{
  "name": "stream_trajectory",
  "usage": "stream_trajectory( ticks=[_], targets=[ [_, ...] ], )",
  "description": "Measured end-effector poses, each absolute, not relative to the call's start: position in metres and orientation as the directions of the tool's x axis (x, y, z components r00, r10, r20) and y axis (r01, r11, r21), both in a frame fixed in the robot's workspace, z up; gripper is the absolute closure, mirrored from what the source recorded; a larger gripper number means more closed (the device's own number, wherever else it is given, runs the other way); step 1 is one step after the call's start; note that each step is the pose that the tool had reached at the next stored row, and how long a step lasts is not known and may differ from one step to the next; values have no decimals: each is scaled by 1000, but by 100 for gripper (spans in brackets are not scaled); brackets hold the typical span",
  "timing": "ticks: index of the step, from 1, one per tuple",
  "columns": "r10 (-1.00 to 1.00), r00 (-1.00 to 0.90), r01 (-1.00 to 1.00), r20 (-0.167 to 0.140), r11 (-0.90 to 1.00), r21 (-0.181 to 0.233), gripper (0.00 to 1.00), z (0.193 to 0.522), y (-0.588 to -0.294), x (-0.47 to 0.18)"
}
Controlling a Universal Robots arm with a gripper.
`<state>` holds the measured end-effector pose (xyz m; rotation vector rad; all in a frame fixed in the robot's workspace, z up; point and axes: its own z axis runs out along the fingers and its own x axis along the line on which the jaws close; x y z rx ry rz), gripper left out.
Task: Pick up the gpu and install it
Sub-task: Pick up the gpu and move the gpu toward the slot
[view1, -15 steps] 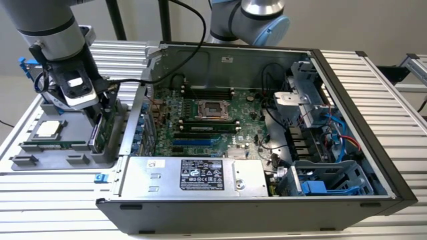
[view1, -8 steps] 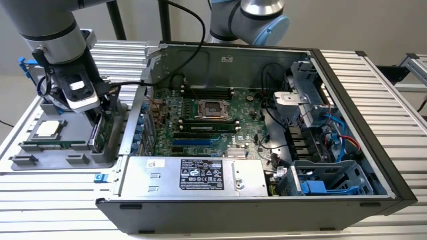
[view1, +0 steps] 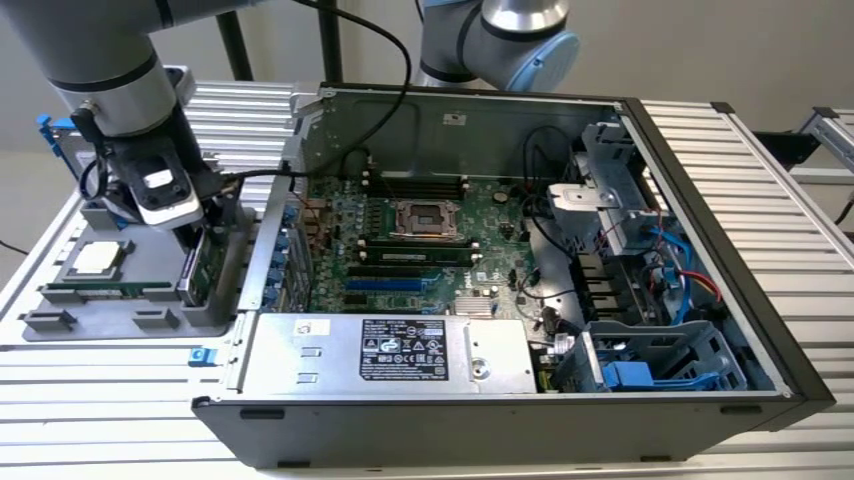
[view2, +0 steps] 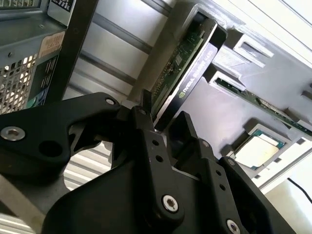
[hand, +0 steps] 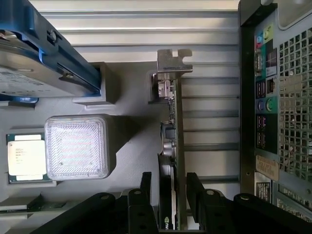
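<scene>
straddling one upright gpu: claw, two fingers apart, one each side.

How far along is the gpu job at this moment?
Done: nothing finished; the gpu stands on edge in the gray holder outside the computer case. In hand: the gripper is down over the card's end, straddling it. Left: the card is not lifted, and it is not yet in the motherboard.

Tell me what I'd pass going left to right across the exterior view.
Processor chip on the grey tray → gpu standing on edge → motherboard's processor socket → blue drive caddy.
</scene>
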<state>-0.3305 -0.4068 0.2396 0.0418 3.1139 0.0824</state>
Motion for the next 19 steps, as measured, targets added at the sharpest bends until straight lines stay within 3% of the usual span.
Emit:
stream_trajectory(
  ticks=[17, 18, 19],
  targets=[
    [27, -999, 26, -26, 998, 53, 0, 235, -407, -331],
    [27, -999, 26, -26, 998, 53, 100, 235, -407, -331],
    [27, -999, 26, -26, 998, 53, 100, 235, -407, -331]
  ],
)
